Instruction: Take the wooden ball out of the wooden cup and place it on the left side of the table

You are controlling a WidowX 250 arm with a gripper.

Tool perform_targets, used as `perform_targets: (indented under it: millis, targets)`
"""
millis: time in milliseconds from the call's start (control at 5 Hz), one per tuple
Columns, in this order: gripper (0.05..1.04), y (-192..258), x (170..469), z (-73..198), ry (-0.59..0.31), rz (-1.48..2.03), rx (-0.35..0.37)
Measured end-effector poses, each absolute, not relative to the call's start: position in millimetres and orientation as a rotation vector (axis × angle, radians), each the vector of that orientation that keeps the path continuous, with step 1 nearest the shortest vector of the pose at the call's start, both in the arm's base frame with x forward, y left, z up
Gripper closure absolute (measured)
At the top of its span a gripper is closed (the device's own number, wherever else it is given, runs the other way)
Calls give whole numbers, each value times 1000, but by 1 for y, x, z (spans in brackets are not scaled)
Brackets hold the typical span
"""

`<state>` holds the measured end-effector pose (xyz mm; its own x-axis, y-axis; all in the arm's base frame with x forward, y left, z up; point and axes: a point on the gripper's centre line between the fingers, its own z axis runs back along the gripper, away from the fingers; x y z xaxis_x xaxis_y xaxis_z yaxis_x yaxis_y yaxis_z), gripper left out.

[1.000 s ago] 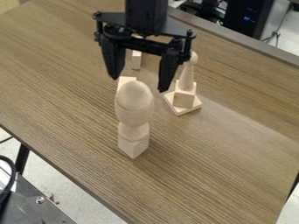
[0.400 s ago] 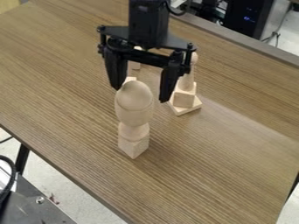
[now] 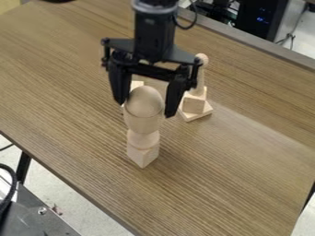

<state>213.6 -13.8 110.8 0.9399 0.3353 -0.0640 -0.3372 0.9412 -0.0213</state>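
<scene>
Two spread fingers of the tool (image 3: 145,109) flank the rounded top of an upright wooden stack (image 3: 143,140) on the worktop (image 3: 234,179); another stack (image 3: 194,103) stands near it, behind and to the right.

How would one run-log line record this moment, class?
gripper: jaws apart | egg-topped stack: upright, top between jaws in view | contact: unclear | knobbed stack: upright, behind
</scene>
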Motion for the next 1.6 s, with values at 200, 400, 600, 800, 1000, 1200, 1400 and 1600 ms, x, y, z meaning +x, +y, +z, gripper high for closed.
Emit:
perform_targets:
  millis: [200, 400, 600, 800, 1000, 1200, 1400, 1600]
  targets:
    - [141, -11, 217, 107, 63, 341, -37]
    - [358, -7, 220, 108, 51, 346, -68]
    - [361, -3, 222, 107, 42, 363, -83]
    - [361, 0, 223, 107, 41, 371, -86]
    - [361, 2, 223, 108, 39, 376, -89]
    - [361, 2, 220, 118, 10, 378, -90]
    - [361, 1, 214, 127, 7, 380, -96]
    - [361, -5, 205, 145, -29, 416, -105]
